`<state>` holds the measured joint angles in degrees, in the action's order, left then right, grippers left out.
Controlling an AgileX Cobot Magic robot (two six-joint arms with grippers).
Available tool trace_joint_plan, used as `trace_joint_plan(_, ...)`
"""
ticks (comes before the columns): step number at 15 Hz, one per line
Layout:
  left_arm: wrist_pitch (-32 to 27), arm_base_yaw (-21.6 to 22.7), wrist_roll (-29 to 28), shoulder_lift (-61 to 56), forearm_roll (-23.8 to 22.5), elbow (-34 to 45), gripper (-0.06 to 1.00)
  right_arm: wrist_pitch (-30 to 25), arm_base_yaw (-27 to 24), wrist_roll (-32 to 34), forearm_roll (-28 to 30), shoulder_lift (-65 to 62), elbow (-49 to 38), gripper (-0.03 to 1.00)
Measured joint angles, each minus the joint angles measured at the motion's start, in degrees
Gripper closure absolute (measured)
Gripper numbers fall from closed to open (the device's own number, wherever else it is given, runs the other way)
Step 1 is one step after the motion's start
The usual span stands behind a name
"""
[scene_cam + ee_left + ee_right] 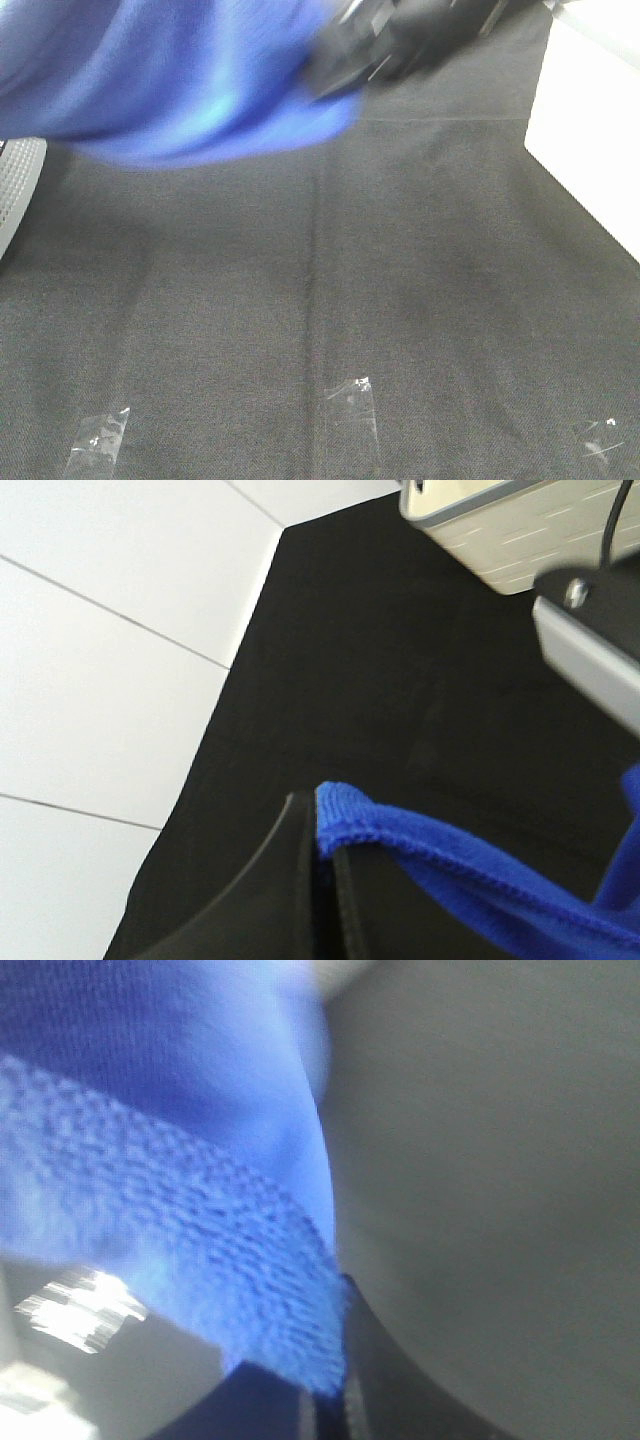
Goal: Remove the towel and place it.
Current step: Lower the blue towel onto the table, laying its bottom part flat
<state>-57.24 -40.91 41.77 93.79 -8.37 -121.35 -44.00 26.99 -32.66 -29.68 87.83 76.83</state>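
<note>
Our left gripper and right gripper each pinch an edge of the towel, so we hold it spread, clear above the black table cloth.

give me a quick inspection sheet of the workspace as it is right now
surface: black table cloth covers the table, creased; three clear tape pieces low in the high view
job's things: towel held up above the cloth, blurred
clutter: grey perforated object at the left edge; beige box at the cloth's edge
grippers: left gripper shut on the towel's stitched edge; right gripper shut on the towel
cables: one dark cable by the beige box
surroundings: white tiled surface beside the cloth
</note>
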Motion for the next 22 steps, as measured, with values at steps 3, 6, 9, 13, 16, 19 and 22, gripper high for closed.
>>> trace_joint_plan(3, 6.1, 4.0, -0.1, 2.6, -0.1, 0.0, 0.94, -6.5, 0.0, 13.9, 21.7, -0.1, 12.8, 0.96)
trace_joint_plan(6, 14.3, 7.7, -0.1, 4.9, -0.1, 0.0, 0.94, -6.0, 0.0, 16.5, 29.7, 1.8, 23.8, 0.96)
trace_joint_plan(9, 21.3, 11.1, -0.2, 6.5, -0.1, 0.0, 0.94, -1.1, 0.0, 16.6, 32.5, 6.2, 30.9, 0.96)
trace_joint_plan(13, 32.7, 13.6, -0.2, 8.7, -1.3, 0.0, 0.94, 10.8, 0.0, 16.5, 36.6, 10.9, 34.6, 0.96)
trace_joint_plan(16, 46.8, 14.8, -0.2, 10.8, -7.2, 0.0, 0.94, 22.1, 0.0, 16.5, 41.3, 13.1, 35.0, 0.96)
trace_joint_plan(19, 55.2, 18.4, -1.3, 11.7, -7.8, 0.0, 0.94, 28.4, 0.0, 16.5, 43.3, 13.5, 35.0, 0.96)
trace_joint_plan(22, 62.7, 20.1, -3.1, 12.4, -7.6, 0.0, 0.94, 36.7, 0.0, 16.5, 43.7, 13.6, 35.0, 0.96)
